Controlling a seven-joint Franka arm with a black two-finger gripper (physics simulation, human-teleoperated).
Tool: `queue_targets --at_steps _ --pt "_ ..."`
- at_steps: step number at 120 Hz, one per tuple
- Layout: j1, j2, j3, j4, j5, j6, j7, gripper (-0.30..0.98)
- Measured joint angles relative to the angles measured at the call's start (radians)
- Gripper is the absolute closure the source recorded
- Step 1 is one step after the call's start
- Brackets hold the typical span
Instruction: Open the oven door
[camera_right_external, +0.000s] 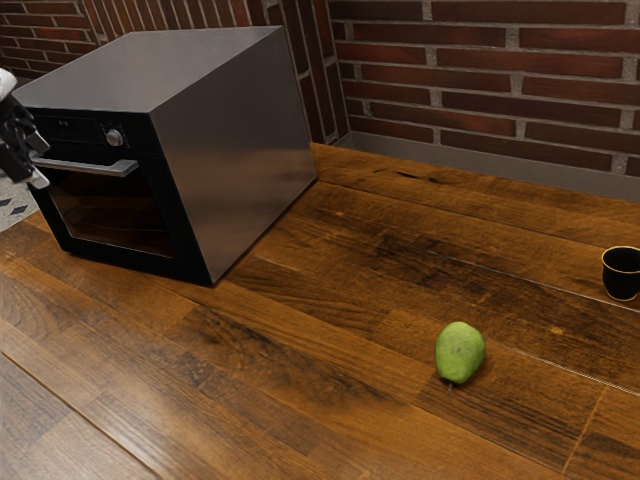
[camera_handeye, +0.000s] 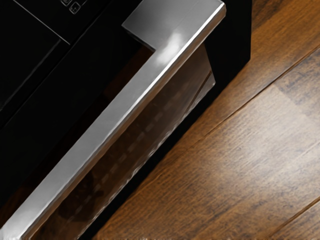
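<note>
Brown plank tabletop bears boxy grey metal oven; black glass-windowed door shut at its front. Black gripper at oven's silver bar handle, spread or closed indeterminable. Apparent step: securing handle; next, outward pull.

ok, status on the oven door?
Pincer by the handle, grip unclear. Oven door shut. Green fruit and black cup well clear of it.

Red brick walls, wooden tabletop.
</note>
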Motion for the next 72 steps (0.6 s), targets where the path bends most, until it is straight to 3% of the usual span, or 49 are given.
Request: queue_targets --at_steps 72 --pt "-0.007 0.01 -0.024 -0.088 -0.011 0.186 0.13 0.0"
